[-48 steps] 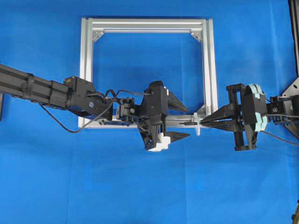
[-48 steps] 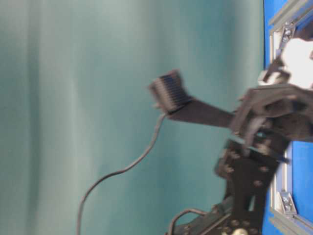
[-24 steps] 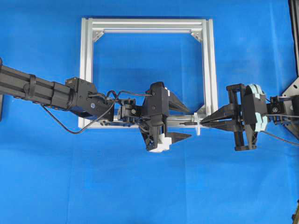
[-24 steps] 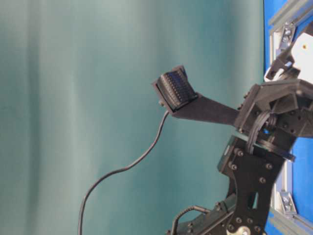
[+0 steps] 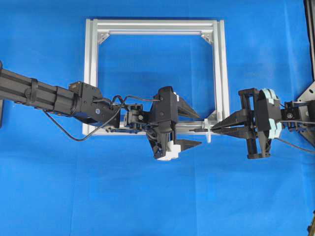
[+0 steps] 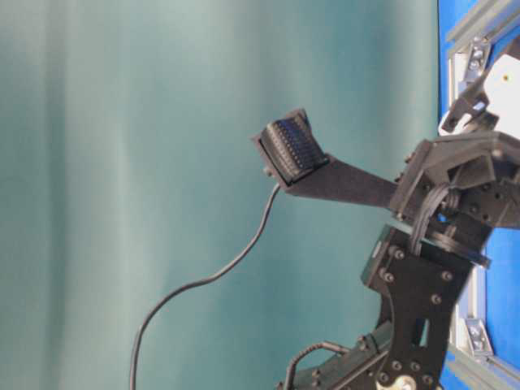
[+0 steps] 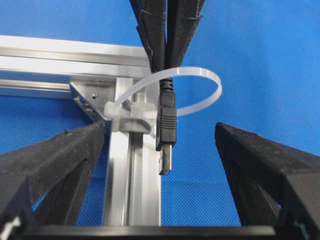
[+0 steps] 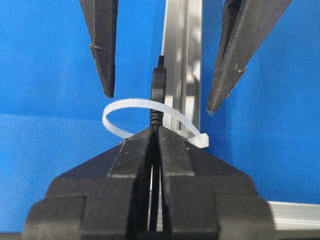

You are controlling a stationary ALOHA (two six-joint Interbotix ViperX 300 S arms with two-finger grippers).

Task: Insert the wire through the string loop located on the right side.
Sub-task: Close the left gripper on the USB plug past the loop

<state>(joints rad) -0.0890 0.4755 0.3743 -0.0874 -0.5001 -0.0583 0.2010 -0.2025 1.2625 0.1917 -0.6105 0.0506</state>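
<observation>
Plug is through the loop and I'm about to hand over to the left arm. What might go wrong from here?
1. The left pincer stands wide open, its fingers apart from the plug; closing off-centre may knock it rather than catch it.
2. Only the right pincer holds the wire; releasing early may let it slip back out of the string loop.

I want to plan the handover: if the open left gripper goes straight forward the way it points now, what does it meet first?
Most likely the plug of the wire, hanging through the string loop between the left gripper's open fingers. The shut right gripper holds the wire just behind it. Depth is uncertain.
</observation>
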